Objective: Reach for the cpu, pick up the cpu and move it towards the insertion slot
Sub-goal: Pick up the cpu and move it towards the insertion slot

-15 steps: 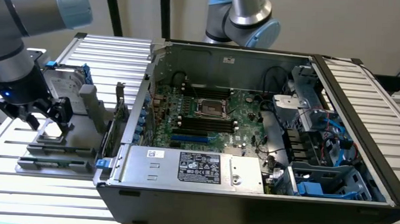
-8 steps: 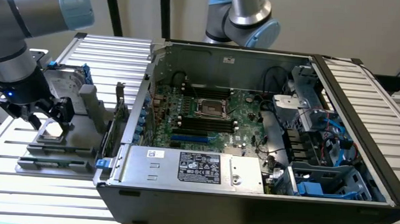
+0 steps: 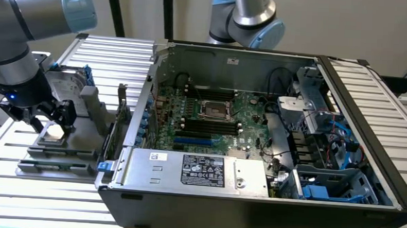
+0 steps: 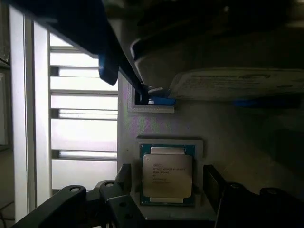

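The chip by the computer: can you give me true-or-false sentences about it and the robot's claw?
1. The chip lies flat on a grey holder. True.
2. The chip sits inside the computer case. False: it lies outside the computer case, on the exterior view's left.
3. The gripper hangs over the chip, one finger on each side. True.
4. The gripper squeezes the chip. False: its fingers stand open, with gaps beside the chip.
5. The computer case is closed. False: it is open, and the green board shows.

Print on cpu (image 4: 167, 175) unreadable
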Action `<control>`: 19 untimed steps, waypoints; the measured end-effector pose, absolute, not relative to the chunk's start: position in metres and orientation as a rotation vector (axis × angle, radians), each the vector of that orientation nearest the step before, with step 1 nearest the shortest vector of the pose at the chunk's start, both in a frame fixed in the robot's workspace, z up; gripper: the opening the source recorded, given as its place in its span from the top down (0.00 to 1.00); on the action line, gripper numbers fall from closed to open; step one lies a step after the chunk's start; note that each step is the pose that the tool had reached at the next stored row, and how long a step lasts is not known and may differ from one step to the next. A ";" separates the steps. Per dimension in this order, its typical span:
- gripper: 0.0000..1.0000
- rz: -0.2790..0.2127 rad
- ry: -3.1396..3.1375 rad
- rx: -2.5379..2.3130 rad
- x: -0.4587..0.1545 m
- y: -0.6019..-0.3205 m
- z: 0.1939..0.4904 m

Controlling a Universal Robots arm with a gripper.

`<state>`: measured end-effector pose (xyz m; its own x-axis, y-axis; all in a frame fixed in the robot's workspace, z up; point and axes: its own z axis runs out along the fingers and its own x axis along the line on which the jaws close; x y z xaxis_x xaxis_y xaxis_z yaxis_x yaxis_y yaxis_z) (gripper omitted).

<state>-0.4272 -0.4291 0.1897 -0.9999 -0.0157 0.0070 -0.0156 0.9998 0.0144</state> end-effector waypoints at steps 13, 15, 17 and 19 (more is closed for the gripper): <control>0.29 -0.005 -3.134 0.025 -0.427 -0.426 0.187; 0.29 -0.005 -3.134 0.024 -0.427 -0.426 0.187; 0.29 -0.005 -3.134 0.025 -0.427 -0.426 0.186; 0.29 -0.005 -3.134 0.024 -0.427 -0.425 0.186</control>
